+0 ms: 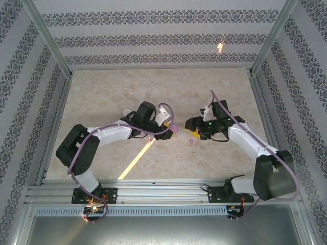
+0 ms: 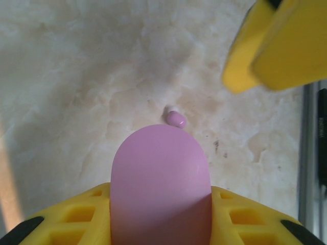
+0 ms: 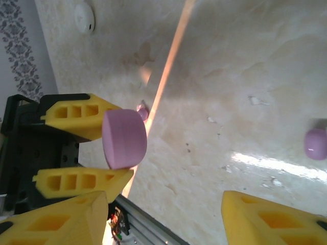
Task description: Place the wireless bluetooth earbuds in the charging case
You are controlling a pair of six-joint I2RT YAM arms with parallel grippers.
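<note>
The left pincer (image 1: 170,126) is clamped on the single purple charging case (image 3: 124,139), one yellow finger against each side, holding it off the tabletop (image 1: 102,92). In the left wrist view the case's long axis runs straight out along the fingers. Its rounded end pokes past the fingertips and points towards the right pincer (image 1: 196,134).

Two purple earbuds lie loose on the tabletop. The first earbud (image 1: 149,139) sits on the left pincer's near-left side, at the tip of a slanting streak of sunlight, and in the right wrist view it is partly hidden behind the case. The second earbud (image 2: 175,119) lies between the two pincers, just ahead of the case's rounded end and touching neither pincer. It is oblong and lies flat, with its long axis roughly crosswise in the left wrist view. A pale speck sits against its far side, too small to make out.

The right pincer faces the left one with its yellow fingers spread wide apart and nothing between them.

In the right wrist view, one white round object (image 3: 84,18) rests on the tabletop well beyond the left pincer.
</note>
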